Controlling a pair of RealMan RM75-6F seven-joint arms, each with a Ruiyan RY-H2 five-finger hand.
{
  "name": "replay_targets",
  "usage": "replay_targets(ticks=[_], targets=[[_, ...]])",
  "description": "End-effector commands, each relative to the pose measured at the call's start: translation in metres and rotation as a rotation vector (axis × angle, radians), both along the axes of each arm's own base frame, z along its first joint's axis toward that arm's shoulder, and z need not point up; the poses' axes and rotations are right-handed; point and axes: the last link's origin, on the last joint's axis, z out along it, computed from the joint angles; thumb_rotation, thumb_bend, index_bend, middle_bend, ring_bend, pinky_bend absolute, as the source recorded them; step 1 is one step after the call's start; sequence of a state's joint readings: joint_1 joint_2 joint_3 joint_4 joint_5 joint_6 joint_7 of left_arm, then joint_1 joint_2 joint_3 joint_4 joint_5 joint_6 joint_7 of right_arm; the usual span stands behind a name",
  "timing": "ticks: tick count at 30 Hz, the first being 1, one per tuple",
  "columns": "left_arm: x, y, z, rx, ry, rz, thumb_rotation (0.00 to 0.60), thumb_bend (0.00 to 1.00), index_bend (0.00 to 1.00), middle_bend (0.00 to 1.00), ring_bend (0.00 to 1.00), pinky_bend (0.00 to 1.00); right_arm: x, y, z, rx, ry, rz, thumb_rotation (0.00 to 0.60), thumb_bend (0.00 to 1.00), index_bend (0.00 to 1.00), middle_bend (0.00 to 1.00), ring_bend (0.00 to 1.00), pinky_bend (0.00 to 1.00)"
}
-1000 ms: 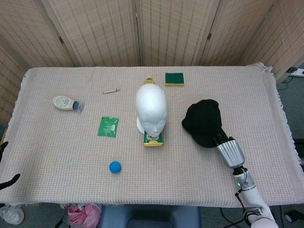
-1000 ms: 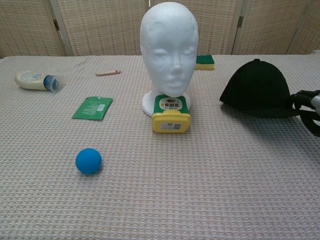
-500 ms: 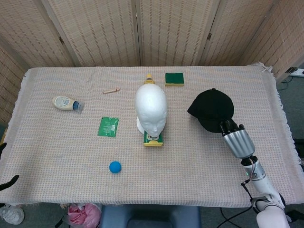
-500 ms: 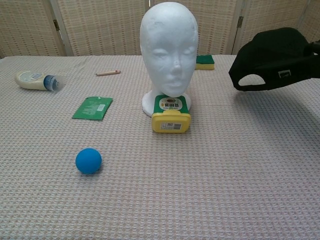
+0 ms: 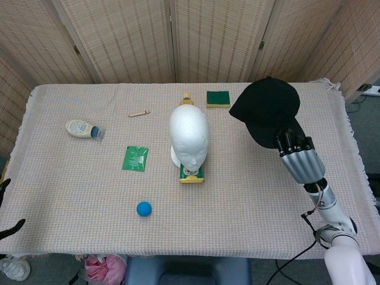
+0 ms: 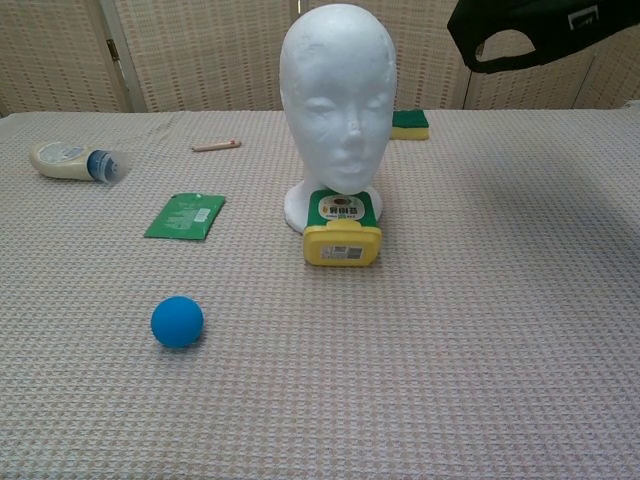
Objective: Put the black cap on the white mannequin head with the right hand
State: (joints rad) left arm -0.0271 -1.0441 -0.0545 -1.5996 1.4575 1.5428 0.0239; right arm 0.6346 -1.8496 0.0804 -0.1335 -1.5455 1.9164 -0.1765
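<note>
The white mannequin head (image 5: 189,135) stands upright mid-table, also at the upper middle of the chest view (image 6: 338,95). My right hand (image 5: 295,154) holds the black cap (image 5: 266,108) raised well above the cloth, to the right of the mannequin head and apart from it. In the chest view only the cap's lower rim (image 6: 535,30) shows at the top right corner; the hand itself is out of that frame. The left hand shows only as dark fingertips (image 5: 10,227) at the head view's lower left edge, off the table.
A yellow bottle (image 6: 342,231) lies against the mannequin's base. A blue ball (image 6: 177,321), green packet (image 6: 186,216), white tube (image 6: 70,160), small wooden stick (image 6: 216,146) and green-yellow sponge (image 5: 218,98) are spread over the cloth.
My right hand has lifted the black cap off the table and carried it upward and toward the far side; in the chest view the cap rose to the top edge.
</note>
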Motion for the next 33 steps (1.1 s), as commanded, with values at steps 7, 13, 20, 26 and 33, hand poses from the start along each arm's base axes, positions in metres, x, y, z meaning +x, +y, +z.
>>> replay_targets(ticks=[7, 13, 20, 26, 33], targets=[[-0.002, 0.001, 0.001, -0.001, -0.006, 0.005, 0.600, 0.18, 0.00, 0.00, 0.00, 0.17, 0.053, -0.022, -0.012, -0.040, -0.142, 0.117, 0.600, 0.75, 1.00, 0.87, 0.81, 1.00], [-0.002, 0.002, 0.001, -0.008, -0.008, 0.006, 0.600, 0.18, 0.00, 0.00, 0.00, 0.17, 0.082, -0.030, -0.030, -0.014, -0.155, 0.168, 0.600, 0.75, 1.00, 0.87, 0.81, 1.00], [-0.001, 0.001, 0.002, -0.008, -0.018, -0.003, 0.600, 0.18, 0.00, 0.00, 0.00, 0.17, 0.126, -0.036, -0.057, 0.008, -0.135, 0.238, 0.600, 0.75, 1.00, 0.87, 0.81, 1.00], [-0.003, -0.001, 0.006, -0.015, -0.036, -0.008, 0.600, 0.18, 0.00, 0.00, 0.00, 0.17, 0.159, -0.037, -0.077, -0.013, -0.114, 0.264, 0.600, 0.75, 1.00, 0.87, 0.81, 1.00], [-0.004, -0.002, 0.009, -0.021, -0.052, -0.016, 0.600, 0.18, 0.00, 0.00, 0.00, 0.17, 0.166, -0.026, -0.101, 0.006, -0.083, 0.254, 0.600, 0.75, 1.00, 0.88, 0.81, 1.00]])
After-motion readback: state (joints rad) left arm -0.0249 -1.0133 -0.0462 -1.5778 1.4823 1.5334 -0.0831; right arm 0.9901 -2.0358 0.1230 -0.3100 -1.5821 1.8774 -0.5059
